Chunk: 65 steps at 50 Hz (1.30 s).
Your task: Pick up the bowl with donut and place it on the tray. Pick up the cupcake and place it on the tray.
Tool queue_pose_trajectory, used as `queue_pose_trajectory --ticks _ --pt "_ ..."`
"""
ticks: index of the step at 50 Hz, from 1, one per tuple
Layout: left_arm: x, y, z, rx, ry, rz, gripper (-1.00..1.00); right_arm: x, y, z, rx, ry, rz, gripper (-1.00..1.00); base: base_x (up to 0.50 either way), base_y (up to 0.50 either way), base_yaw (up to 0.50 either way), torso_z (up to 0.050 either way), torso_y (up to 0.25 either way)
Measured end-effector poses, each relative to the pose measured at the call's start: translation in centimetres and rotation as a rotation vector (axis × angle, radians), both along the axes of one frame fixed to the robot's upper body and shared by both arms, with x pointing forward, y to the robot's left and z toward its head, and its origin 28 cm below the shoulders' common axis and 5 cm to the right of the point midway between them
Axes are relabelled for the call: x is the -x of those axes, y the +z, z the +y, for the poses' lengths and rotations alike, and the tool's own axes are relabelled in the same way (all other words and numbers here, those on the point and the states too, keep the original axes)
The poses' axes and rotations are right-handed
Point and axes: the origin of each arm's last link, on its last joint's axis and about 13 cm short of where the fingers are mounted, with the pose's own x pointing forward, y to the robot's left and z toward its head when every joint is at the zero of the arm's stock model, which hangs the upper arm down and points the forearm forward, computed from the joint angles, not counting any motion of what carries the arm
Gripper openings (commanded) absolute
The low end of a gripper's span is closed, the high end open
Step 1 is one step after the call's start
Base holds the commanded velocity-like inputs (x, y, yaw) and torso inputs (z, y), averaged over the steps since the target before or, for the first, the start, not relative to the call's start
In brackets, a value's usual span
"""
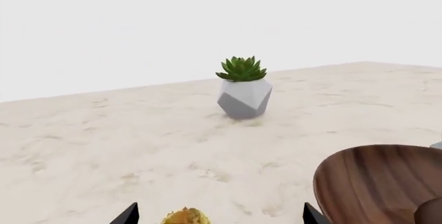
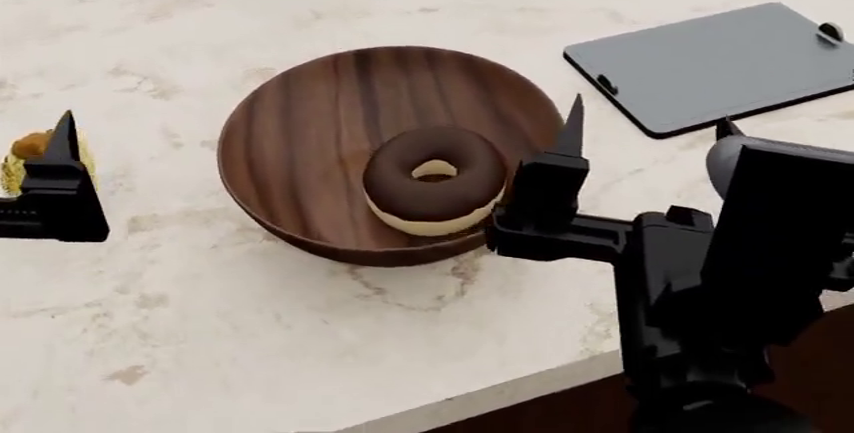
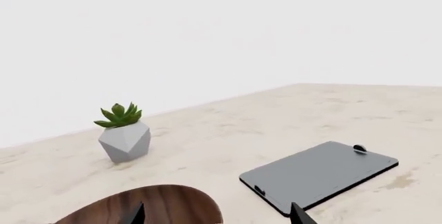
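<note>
The dark wooden bowl (image 2: 307, 143) sits on the marble counter with the chocolate donut (image 2: 434, 181) inside it. My right gripper (image 2: 650, 135) is open and empty, with one finger (image 2: 571, 138) at the bowl's right rim; the right wrist view shows the rim (image 3: 155, 206) between its open fingertips. The grey tray (image 2: 714, 63) lies empty at the far right, also in the right wrist view (image 3: 321, 175). My left gripper (image 1: 221, 215) is open, and the cupcake (image 1: 183, 217) lies ahead of its fingers. In the head view one left finger (image 2: 60, 173) partly hides the cupcake (image 2: 24, 153).
A grey faceted pot with a green succulent (image 1: 243, 92) stands on the counter beyond the bowl, also in the right wrist view (image 3: 124, 136). The counter's front edge (image 2: 467, 398) runs under my right arm. The bowl's edge shows in the left wrist view (image 1: 383, 182).
</note>
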Motion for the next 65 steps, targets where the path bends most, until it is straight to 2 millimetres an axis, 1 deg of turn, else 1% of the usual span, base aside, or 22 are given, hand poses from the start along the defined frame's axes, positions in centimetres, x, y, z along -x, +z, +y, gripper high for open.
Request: queue_pose_trajectory --ticks 6,12,23,26,38,46,50,59,65 --pt "0.1 -0.1 0.1 0.000 0.001 0.002 1.00 0.0 0.3 0.1 -0.012 0.021 -0.005 1.00 0.49 0.18 0.00 0.000 0.000" --pt "0.2 -0.2 0.3 -0.002 0.010 0.003 1.00 -0.1 0.5 0.2 -0.038 0.049 0.003 1.00 0.00 0.00 0.00 0.000 0.000" --pt "0.1 -0.5 0.2 -0.009 0.011 0.010 1.00 -0.9 1.6 0.0 -0.088 0.094 0.071 1.00 0.05 -0.02 0.00 0.000 0.000" --pt "0.1 -0.6 0.2 -0.011 0.011 0.012 1.00 -0.9 1.7 -0.1 -0.099 0.108 0.078 1.00 0.44 -0.21 0.00 0.000 0.000" --pt "0.1 -0.8 0.2 -0.013 0.011 0.016 1.00 -1.6 2.2 -0.4 -0.171 0.132 0.159 1.00 0.01 0.00 0.00 0.000 0.001" --pt "0.1 -1.1 0.2 -0.012 0.011 0.020 1.00 -2.5 2.1 -1.0 -0.194 0.079 0.251 1.00 0.00 0.00 0.00 0.000 0.000" --pt "0.1 -1.2 0.2 -0.011 0.011 0.023 1.00 -2.5 2.0 -1.3 -0.201 0.053 0.286 1.00 0.00 0.00 0.00 0.000 0.000" --pt "-0.1 -1.6 0.1 -0.012 0.011 0.031 1.00 -1.4 1.6 -1.0 -0.235 0.069 0.390 1.00 0.00 0.00 0.00 0.000 0.000" --pt "-0.2 -1.7 0.1 -0.015 0.012 0.034 1.00 -1.5 1.1 -1.1 -0.241 0.090 0.436 1.00 0.00 0.00 0.00 0.000 0.000"
